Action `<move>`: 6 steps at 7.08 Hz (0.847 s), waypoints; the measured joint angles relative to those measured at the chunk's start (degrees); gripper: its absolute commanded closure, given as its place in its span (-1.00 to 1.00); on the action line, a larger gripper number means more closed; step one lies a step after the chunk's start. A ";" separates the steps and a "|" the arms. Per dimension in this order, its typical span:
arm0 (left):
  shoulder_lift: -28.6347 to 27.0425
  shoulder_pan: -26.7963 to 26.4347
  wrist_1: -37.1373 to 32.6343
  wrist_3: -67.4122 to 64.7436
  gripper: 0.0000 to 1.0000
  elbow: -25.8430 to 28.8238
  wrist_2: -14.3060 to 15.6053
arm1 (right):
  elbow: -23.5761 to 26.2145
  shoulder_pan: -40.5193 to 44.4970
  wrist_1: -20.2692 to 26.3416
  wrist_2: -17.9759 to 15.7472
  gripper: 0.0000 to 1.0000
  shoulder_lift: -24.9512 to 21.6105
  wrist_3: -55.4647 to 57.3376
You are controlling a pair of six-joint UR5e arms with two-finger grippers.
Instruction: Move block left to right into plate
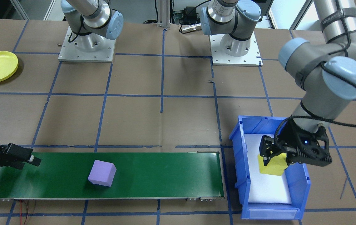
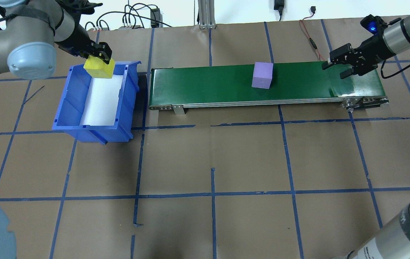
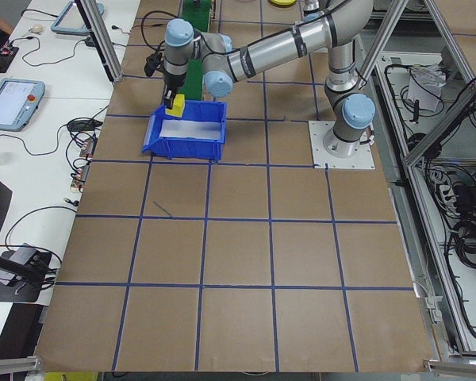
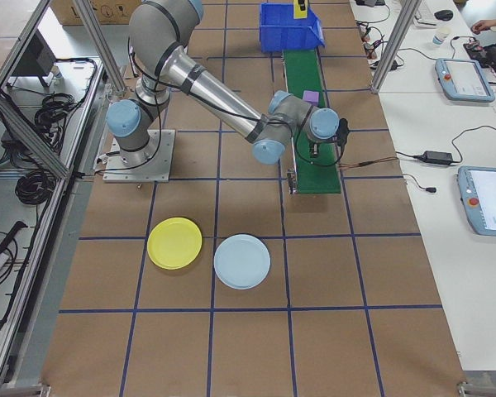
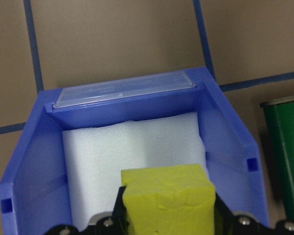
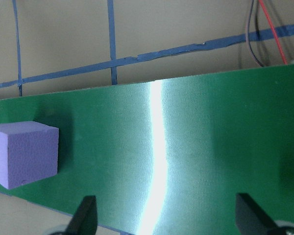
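Brown paper crossed with blue tape lines covers the table (image 2: 205, 162). Going left to right as the overhead camera sees it, the left gripper (image 2: 99, 57) comes first, its fingers clamped on a yellow block (image 2: 99, 68) and holding it above the far end of a blue bin (image 2: 68, 104). The bin's floor is lined with white foam (image 2: 100, 102), and the wrist view shows the block clear of that foam, raised over it.

Just beside the bin a green conveyor belt (image 2: 208, 84) runs across the table. A purple block (image 2: 262, 75) sits on it, at about the middle.

At the belt's right end the right gripper (image 2: 338, 68) hovers low over the green surface with its fingers spread apart and nothing between them. The purple block is well short of it.

The plate (image 4: 174, 243), pale yellow, lies on the paper on the robot's right side, well apart from the belt, with a light blue plate (image 4: 242, 261) just beside it. Neither holds anything.
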 measured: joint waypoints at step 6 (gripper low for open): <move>-4.78 -16.80 3.38 -16.77 0.50 -0.83 -0.16 | 1.13 -0.38 0.04 -0.11 -1.00 -0.24 0.38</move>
